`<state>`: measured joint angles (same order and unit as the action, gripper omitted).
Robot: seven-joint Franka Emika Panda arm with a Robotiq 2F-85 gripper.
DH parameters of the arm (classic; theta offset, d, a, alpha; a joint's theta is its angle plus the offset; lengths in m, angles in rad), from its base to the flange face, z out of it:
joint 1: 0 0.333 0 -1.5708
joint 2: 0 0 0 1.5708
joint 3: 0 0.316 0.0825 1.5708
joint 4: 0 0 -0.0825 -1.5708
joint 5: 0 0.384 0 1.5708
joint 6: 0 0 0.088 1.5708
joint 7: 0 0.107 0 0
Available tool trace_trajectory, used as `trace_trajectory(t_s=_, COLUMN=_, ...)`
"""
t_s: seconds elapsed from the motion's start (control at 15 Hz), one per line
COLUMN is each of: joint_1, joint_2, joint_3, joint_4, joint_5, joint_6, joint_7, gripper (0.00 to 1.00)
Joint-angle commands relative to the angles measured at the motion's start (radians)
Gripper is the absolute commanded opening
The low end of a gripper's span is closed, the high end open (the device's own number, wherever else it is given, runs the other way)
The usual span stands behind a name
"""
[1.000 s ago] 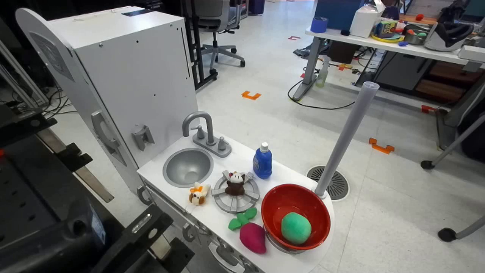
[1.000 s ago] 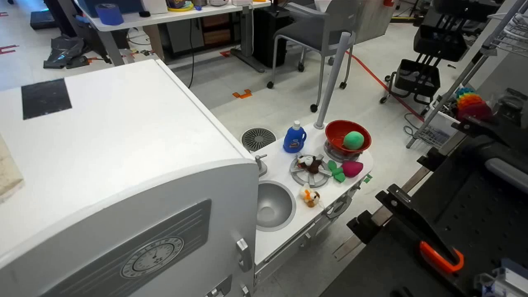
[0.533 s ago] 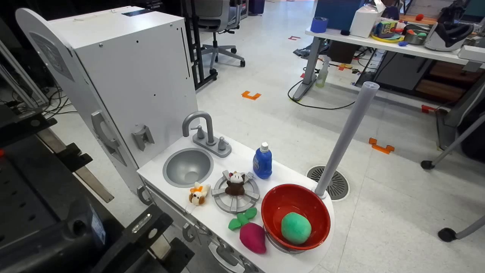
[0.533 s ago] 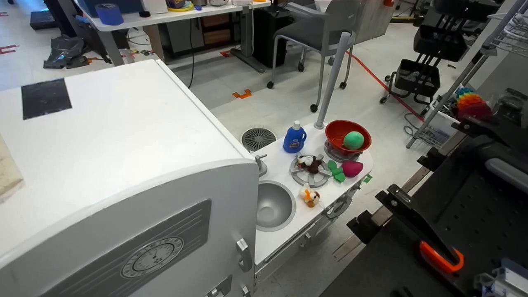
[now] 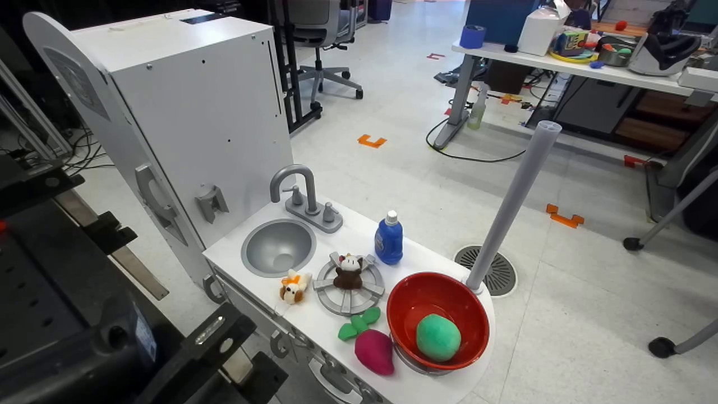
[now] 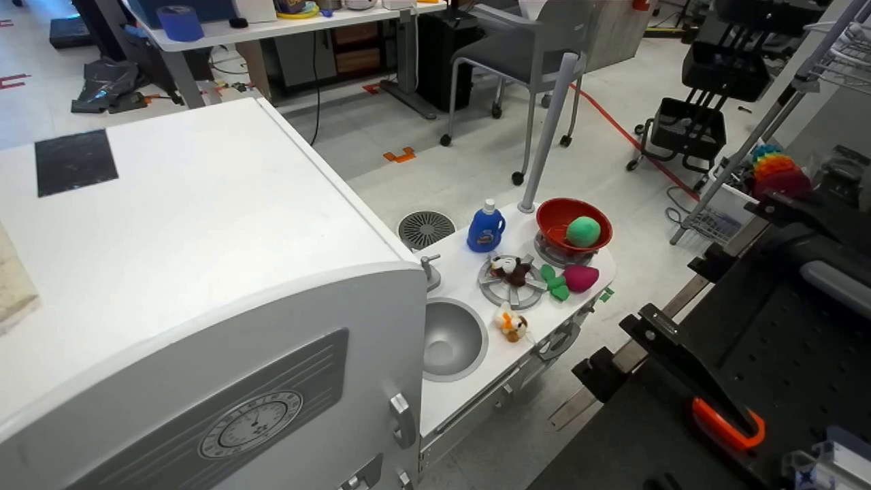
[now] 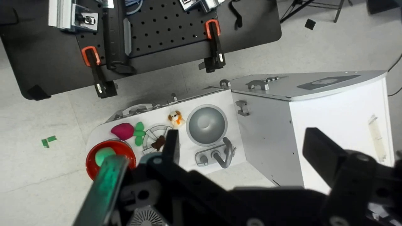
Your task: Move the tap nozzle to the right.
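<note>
nothing on the desk has moved. jaws stand wide apart, holding nothing. the tap sits by the far edge. it looks hard and light; pinch its bent pipe.

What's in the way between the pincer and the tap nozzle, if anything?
Nothing visible: in the wrist view, the tap nozzle shows uncovered within the gap of the open pincer. A white cabinet beside the tap nozzle may limit room there.
</note>
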<state>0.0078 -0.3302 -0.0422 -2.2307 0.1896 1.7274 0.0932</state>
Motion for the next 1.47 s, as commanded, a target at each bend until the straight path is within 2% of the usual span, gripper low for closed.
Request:
trace_trajectory(t_s=0.0, joint_1=0.005, joint_2=0.199, joint_3=0.07, joint_4=0.085, joint_5=0.011, joint_6=0.102, joint_7=0.148, gripper=1.0)
trace_trajectory(t_s=0.33, joint_1=0.027, joint_2=0.491, joint_3=0.1, joint_4=0.179, joint_5=-0.03, joint_6=0.305, joint_7=0.324, gripper=1.0)
trace_trajectory(t_s=0.73, joint_1=0.088, joint_2=0.848, joint_3=0.03, joint_4=0.279, joint_5=-0.124, joint_6=0.61, joint_7=0.47, gripper=1.0)
trace_trajectory(t_s=0.93, joint_1=0.132, joint_2=0.997, joint_3=-0.003, joint_4=0.31, joint_5=-0.164, joint_6=0.759, joint_7=0.452, gripper=1.0)
trace_trajectory(t_s=1.13, joint_1=0.212, joint_2=1.122, joint_3=-0.064, joint_4=0.33, joint_5=-0.241, joint_6=0.927, joint_7=0.441, gripper=1.0)
trace_trajectory(t_s=1.27, joint_1=0.242, joint_2=1.183, joint_3=-0.075, joint_4=0.342, joint_5=-0.24, joint_6=1.021, joint_7=0.42, gripper=1.0)
trace_trajectory(t_s=1.4, joint_1=0.23, joint_2=1.239, joint_3=-0.036, joint_4=0.37, joint_5=-0.209, joint_6=1.079, joint_7=0.351, gripper=1.0)
